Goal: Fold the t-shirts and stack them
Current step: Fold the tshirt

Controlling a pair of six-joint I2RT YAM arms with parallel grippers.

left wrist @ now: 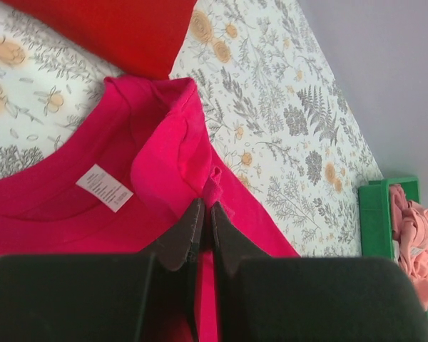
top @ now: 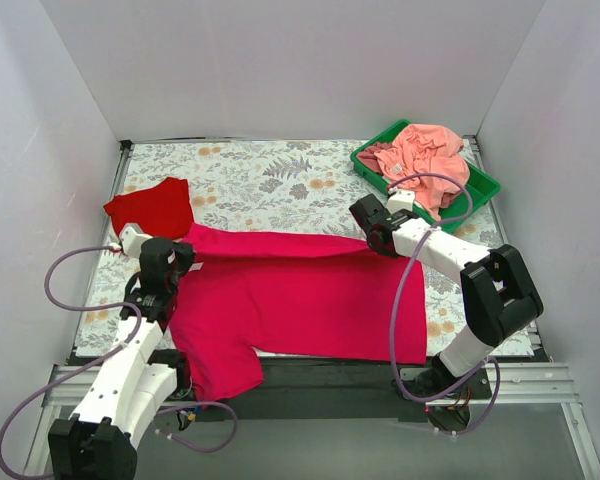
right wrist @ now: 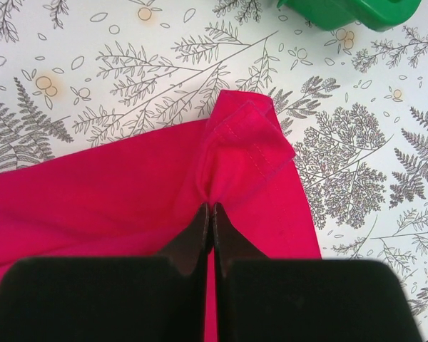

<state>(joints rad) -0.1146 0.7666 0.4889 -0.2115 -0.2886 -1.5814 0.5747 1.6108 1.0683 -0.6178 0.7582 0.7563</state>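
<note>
The large crimson-magenta t-shirt (top: 300, 300) lies spread across the near half of the table, its far edge lifted into a taut line between both grippers. My left gripper (top: 185, 255) is shut on the shirt's shoulder fold beside the collar (left wrist: 164, 142). My right gripper (top: 372, 232) is shut on the shirt's hem corner (right wrist: 246, 139). The smaller scarlet-red t-shirt (top: 152, 208) lies folded at the far left; it also shows in the left wrist view (left wrist: 107, 28).
A green tray (top: 480, 185) with a salmon-pink cloth (top: 425, 155) stands at the back right. The grey floral-print cloth (top: 270, 175) covers the table. White walls close in on three sides.
</note>
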